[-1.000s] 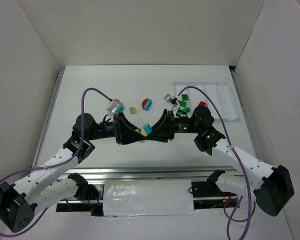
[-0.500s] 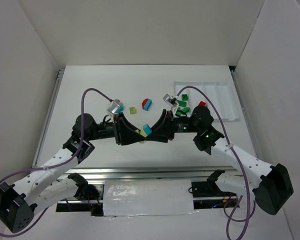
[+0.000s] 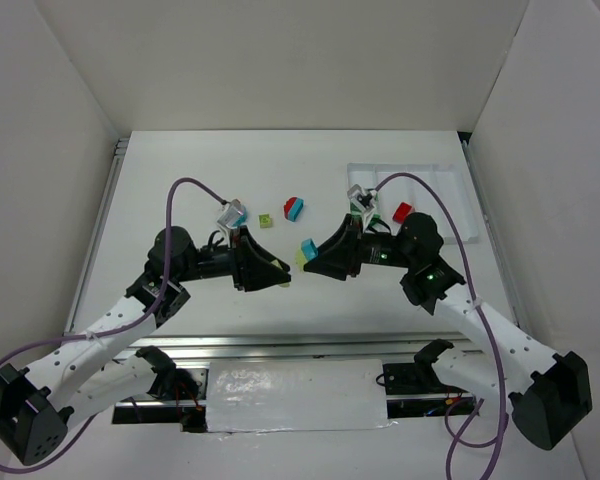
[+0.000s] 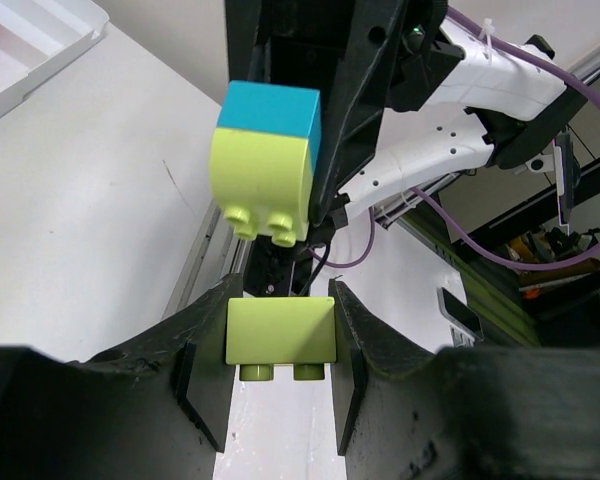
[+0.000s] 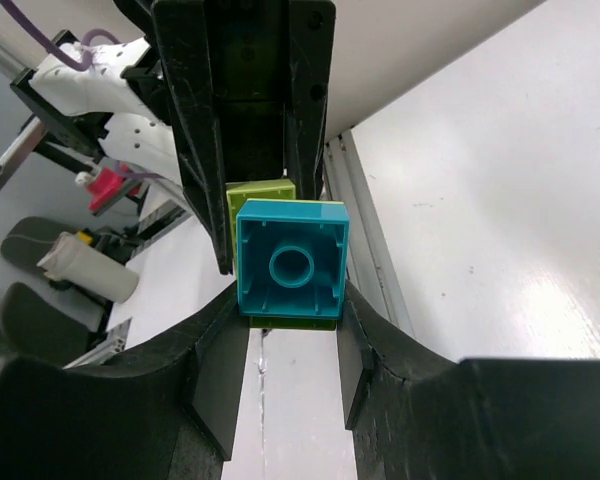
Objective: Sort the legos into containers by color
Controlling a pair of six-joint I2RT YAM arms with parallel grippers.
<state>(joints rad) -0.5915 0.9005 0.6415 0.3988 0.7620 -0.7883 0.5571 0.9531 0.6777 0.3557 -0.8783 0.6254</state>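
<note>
Top external view shows the two grippers near the table centre, a little apart, tips facing each other. The left gripper (image 3: 278,278) is at 7 o'clock from the centre and the right gripper (image 3: 315,258) at 5 o'clock. In the left wrist view, the left jaws are clamped on a single yellow-green brick (image 4: 280,338), whose studs point to 6 o'clock of that picture. Just above it hangs the two-colour pair (image 4: 267,160), teal part on top and yellow-green part below; its long axis runs from 12 to 6 o'clock and its studs point down too. The right jaws are clamped on this pair; in the right wrist view its hollow teal underside faces the camera. The white tray (image 3: 452,172) lies at 2 o'clock, and a red-teal pair (image 3: 294,208) lies at 12 o'clock.
</note>
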